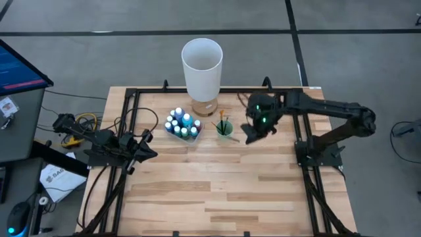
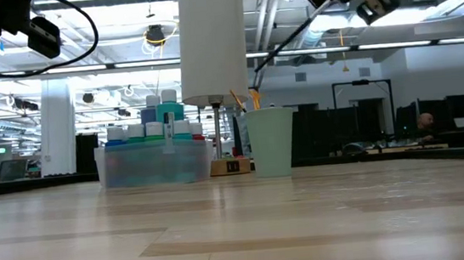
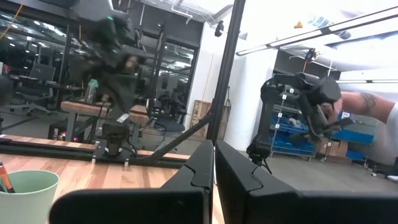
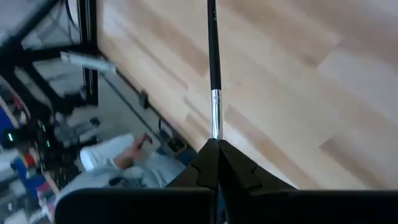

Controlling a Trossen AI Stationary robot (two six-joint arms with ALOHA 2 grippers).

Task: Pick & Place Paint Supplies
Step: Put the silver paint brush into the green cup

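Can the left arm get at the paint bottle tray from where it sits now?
Probably yes. The left gripper rests shut at the table's left side, and the bare wood between it and the clear tray of paint bottles looks free. The right gripper, shut on a brush, is beside the green cup.

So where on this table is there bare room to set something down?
The whole near half of the table is bare wood. The far middle is crowded: bottle tray, white cylinder and green cup, with the right tool holding a brush beside the cup. The left tool waits at the left rail.
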